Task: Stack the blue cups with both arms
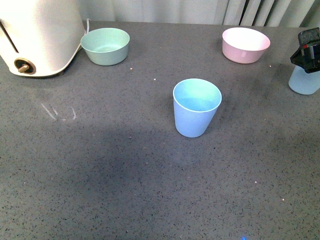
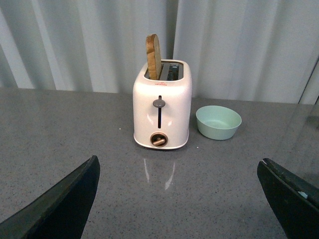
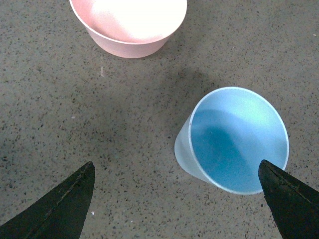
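Note:
One light-blue cup [image 1: 196, 107] stands upright and empty in the middle of the grey counter. A second blue cup [image 1: 303, 81] [image 3: 234, 139] stands upright at the far right edge, partly hidden in the front view by my right arm's black end [image 1: 307, 51]. My right gripper [image 3: 175, 191] hangs open above it, and one finger overlaps the cup's rim in the right wrist view. My left gripper [image 2: 179, 191] is open over bare counter, facing the toaster, with nothing between its fingers. No blue cup shows in the left wrist view.
A white toaster [image 1: 37, 35] [image 2: 162, 112] with a bread slice [image 2: 153, 57] stands at the back left. Beside it is a mint-green bowl [image 1: 105, 46] [image 2: 218, 122]. A pink bowl [image 1: 245, 44] [image 3: 128, 25] sits at the back right, close to the right cup. Curtains hang behind.

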Robot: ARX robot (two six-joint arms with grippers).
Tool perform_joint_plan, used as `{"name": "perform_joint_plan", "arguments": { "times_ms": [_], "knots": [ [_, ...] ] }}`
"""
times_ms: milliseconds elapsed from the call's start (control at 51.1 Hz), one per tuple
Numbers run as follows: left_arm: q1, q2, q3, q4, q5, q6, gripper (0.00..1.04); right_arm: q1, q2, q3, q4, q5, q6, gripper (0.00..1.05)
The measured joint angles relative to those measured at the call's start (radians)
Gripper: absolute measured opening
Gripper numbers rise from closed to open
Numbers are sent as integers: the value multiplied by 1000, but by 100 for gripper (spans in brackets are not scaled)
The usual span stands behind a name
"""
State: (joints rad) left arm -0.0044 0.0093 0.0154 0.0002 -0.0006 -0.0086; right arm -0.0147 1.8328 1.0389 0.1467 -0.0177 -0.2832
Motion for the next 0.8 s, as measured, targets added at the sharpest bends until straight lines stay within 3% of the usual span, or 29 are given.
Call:
{"name": "perform_joint_plan", "arguments": {
  "times_ms": [626,802],
  "knots": [
    [0,0,0,0,0,0,96,14,145,223,-208,7,48,95],
    [0,0,0,0,0,0,96,14,170,247,-227,23,63,86]
  ]
}}
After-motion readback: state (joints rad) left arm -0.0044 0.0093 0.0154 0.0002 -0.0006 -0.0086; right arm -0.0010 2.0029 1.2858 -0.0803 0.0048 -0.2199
